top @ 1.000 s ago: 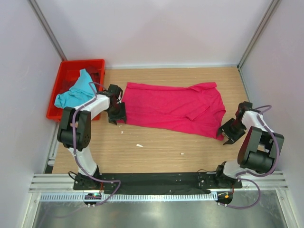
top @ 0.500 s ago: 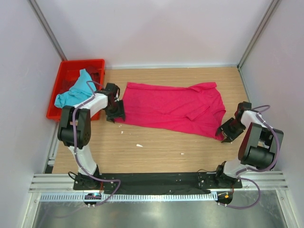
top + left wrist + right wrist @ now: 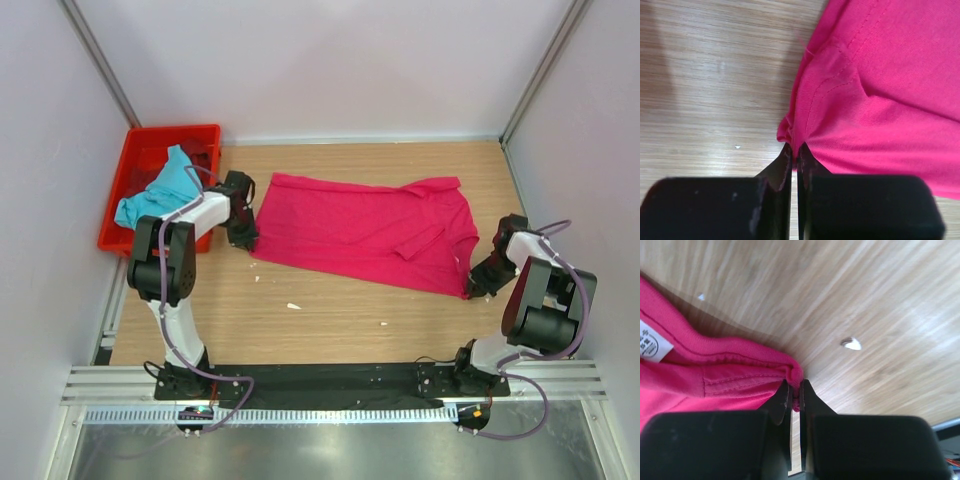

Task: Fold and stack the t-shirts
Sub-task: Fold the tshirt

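My left hand [image 3: 794, 152] and right hand [image 3: 795, 390] each pinch only a sliver of the pink shirt [image 3: 360, 228] at its near corners — an uneven lift could let one slip free.

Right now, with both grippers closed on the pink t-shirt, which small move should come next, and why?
Probably lift both corners slightly together. The left gripper pinches the magenta t-shirt at its near-left corner, the right gripper at its near-right corner, and the cloth lies spread on the table, so lifting frees that edge.
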Available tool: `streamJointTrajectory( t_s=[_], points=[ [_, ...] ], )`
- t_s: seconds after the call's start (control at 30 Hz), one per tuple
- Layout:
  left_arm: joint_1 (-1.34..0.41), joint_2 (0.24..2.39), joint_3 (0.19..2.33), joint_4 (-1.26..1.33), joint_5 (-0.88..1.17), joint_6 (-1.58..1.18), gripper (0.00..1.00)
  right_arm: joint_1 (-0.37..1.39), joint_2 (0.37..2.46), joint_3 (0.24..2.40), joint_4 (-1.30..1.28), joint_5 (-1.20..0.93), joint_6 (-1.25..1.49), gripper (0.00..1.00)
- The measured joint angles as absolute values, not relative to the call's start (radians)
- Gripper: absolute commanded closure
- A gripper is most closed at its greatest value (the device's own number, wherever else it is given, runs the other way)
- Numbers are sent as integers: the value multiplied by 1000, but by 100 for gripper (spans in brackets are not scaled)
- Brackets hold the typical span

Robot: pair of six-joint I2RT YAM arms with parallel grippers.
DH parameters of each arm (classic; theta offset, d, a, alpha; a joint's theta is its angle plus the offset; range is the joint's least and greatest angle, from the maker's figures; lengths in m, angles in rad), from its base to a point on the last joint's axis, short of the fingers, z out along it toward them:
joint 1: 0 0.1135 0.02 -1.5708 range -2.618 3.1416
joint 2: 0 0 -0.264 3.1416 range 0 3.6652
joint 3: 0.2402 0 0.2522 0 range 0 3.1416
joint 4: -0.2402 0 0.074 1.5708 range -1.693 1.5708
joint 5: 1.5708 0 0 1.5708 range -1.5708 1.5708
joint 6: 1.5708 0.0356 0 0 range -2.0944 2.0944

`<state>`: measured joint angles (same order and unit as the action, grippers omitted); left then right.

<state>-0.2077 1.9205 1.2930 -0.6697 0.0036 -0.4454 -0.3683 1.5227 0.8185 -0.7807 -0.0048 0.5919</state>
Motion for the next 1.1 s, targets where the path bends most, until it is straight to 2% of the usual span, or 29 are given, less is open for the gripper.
streamJointTrajectory(
  t_s=[0.17,0.4,0.5,0.53,0.57,0.63,0.7,0.73,0.93,1.1],
  points=[
    [-209,1876,1229,-627,-9,-488,100,-368,1528,834,-821,96,610,99],
    [-215,1657,957,-605,-7,-641,100,-369,1539,847,-863,183,612,97],
    [-215,1558,851,-636,-7,-720,70,-369,1539,847,-871,184,604,81],
    [-214,1534,829,-650,-10,-740,46,-369,1539,847,-873,184,599,70],
    [-214,1512,813,-673,-16,-764,38,-369,1539,848,-875,184,592,66],
    [-213,1485,801,-708,-36,-785,25,-370,1538,852,-881,189,574,46],
    [-209,1459,798,-749,-51,-803,23,-358,1530,868,-897,200,553,40],
    [-209,1442,799,-768,-56,-804,23,-345,1521,884,-911,209,542,33],
    [-208,1360,884,-827,-9,-708,31,-194,1402,1019,-936,212,488,33],
    [-208,1409,988,-797,118,-580,30,-75,1346,1042,-911,128,465,35]
  ],
)
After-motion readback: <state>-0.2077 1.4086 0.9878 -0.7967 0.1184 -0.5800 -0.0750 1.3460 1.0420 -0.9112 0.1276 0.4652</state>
